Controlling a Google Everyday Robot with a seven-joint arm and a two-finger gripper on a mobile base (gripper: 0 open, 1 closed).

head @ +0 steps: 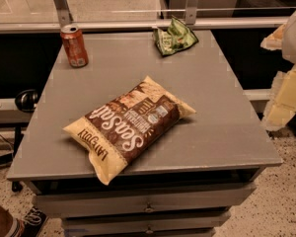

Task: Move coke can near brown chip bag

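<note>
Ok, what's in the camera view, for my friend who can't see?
A brown chip bag lies in the middle of a grey table, with a coke can standing at its back left corner and a green bag at the back. The robot's pincer hangs beyond the right edge.

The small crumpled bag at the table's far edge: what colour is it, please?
The small crumpled bag is green, camera view; gripper at right edge.

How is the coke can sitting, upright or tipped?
Upright: the coke can stands silver top up on the table's far left corner. The claw is off its right side.
</note>
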